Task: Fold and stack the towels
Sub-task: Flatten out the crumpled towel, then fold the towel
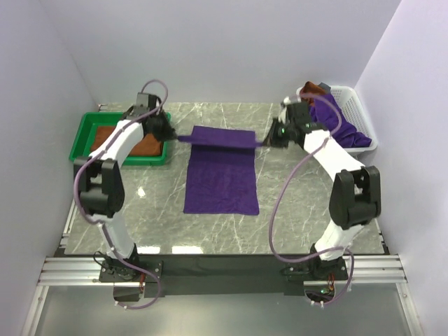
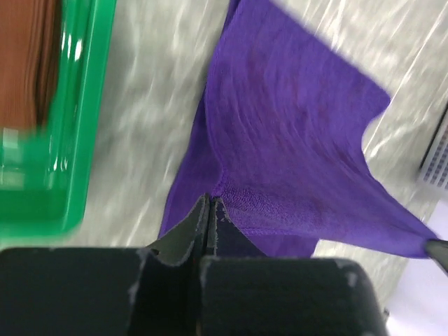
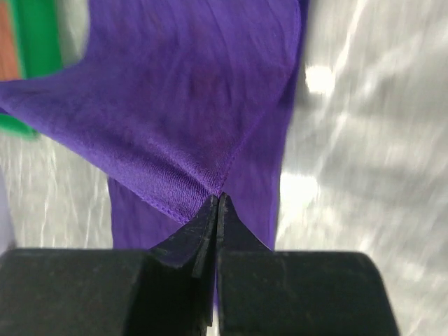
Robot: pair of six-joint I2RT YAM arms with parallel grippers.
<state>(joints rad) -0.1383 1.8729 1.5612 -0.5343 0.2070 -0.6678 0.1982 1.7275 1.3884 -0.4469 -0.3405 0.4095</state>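
A purple towel [image 1: 220, 171] lies on the marble table, its far edge lifted and stretched between both grippers. My left gripper [image 1: 176, 136] is shut on the towel's far left corner [image 2: 218, 192]. On the far right corner [image 3: 222, 189] my right gripper [image 1: 269, 140] is shut. The raised strip [image 1: 224, 137] hangs above the rest of the cloth, which stays flat toward the near side. A rust-brown towel [image 1: 136, 143] rests in the green tray [image 1: 82, 133] at the left. More purple and brown towels [image 1: 334, 119] are heaped in the white basket [image 1: 353, 105] at the back right.
The green tray's rim [image 2: 84, 126] is close beside the left gripper. The white basket stands right behind the right arm. Bare marble [image 1: 301, 203] surrounds the spread towel. White walls close in the back and both sides.
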